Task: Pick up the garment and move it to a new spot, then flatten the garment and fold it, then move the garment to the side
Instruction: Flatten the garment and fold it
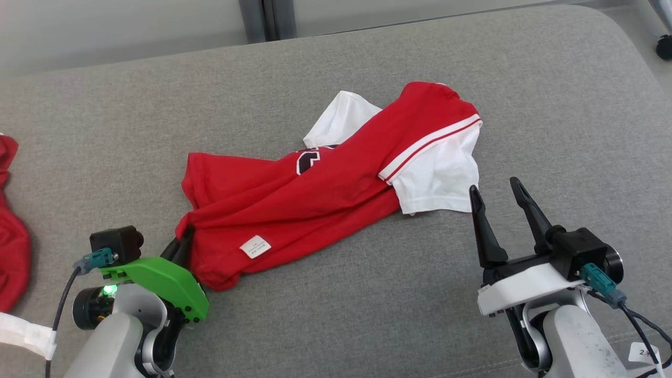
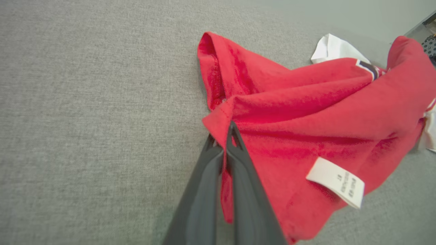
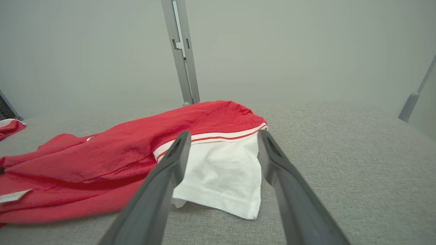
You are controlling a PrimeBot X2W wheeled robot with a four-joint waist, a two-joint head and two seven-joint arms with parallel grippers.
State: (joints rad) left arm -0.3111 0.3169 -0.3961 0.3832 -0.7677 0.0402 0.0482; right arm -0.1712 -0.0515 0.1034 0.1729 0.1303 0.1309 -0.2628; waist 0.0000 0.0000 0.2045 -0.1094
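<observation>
Nearest, the left gripper [image 1: 180, 248] is pinched tight on the hem corner of the red and white shirt [image 1: 315, 199], which lies crumpled across the middle of the grey cushion [image 1: 367, 315]. The right gripper [image 1: 494, 185] is spread wide and holds nothing, just beside the shirt's white sleeve [image 1: 441, 184]. Another red cloth [image 1: 10, 236] lies at the cushion's left edge, well apart.

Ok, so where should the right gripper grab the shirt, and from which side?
Probably the white sleeve, at its near edge, from the robot's side: it lies flat straight ahead of the open right gripper; the left gripper holds the shirt at the other end.
</observation>
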